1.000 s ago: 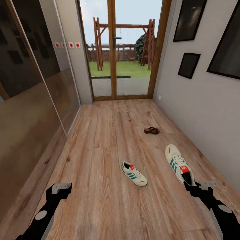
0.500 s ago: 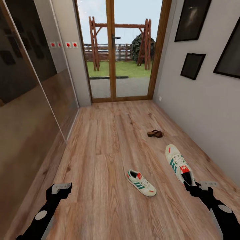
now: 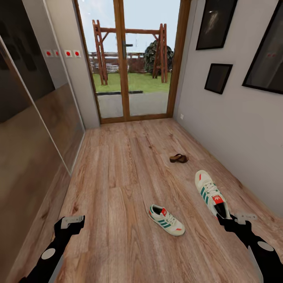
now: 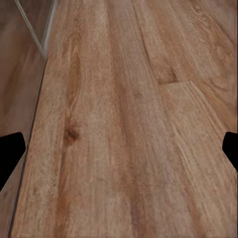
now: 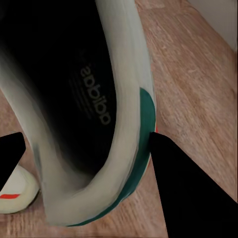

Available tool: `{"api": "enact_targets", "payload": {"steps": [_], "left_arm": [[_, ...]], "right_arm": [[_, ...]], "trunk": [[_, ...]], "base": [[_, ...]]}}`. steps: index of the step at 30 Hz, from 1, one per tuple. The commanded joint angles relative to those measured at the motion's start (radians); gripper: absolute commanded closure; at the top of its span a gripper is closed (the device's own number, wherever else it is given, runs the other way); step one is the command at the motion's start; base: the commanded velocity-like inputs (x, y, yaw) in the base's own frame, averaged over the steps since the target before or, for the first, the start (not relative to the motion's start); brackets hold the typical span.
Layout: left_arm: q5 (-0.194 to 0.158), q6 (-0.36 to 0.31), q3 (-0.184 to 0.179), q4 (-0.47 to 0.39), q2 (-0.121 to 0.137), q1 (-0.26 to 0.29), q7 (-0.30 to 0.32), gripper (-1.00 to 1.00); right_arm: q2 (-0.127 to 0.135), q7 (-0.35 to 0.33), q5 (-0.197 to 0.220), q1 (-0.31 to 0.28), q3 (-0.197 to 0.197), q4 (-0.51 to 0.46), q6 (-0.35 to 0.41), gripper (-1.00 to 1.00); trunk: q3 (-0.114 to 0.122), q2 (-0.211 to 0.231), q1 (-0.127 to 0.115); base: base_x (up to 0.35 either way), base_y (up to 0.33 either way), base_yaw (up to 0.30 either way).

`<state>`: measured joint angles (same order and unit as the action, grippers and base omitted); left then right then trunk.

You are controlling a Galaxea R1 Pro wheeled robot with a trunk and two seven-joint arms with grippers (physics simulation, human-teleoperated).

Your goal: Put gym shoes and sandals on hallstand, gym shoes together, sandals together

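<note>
Head view: your right gripper [image 3: 228,218] clenched one gym shoe [image 3: 210,192] by its heel collar, a light, soft-walled hold likely to flex. Second shoe [image 3: 166,219] lay at its nine o'clock, a sandal [image 3: 178,158] beyond; left gripper [image 3: 71,222] hung spread, empty.

Open corridor floor [image 3: 118,177]; loose gym shoe [image 3: 166,219] and sandal [image 3: 179,158] obstruct.

Black arms, grey oval patches
</note>
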<state>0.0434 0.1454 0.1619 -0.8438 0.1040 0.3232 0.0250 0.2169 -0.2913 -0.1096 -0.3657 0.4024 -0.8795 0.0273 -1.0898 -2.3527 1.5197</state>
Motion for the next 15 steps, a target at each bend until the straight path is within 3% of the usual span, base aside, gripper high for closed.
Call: {"api": "enact_targets", "payload": {"steps": [1,15], "left_arm": [[0.004,0.003,0.002,0.0,0.0,0.0,0.003,-1.0],[0.003,0.002,0.002,0.0,0.0,0.0,0.003,-1.0]], "right_arm": [[-0.001,-0.007,-0.009,-0.001,0.004,-0.001,0.003,1.0],[-0.001,-0.007,-0.009,-0.001,0.004,-0.001,0.003,1.0]], "trunk": [[0.0,0.0,0.0],[0.008,0.0,0.0]], "base": [[0.004,0.004,-0.245],[0.02,0.026,-0.246]]}}
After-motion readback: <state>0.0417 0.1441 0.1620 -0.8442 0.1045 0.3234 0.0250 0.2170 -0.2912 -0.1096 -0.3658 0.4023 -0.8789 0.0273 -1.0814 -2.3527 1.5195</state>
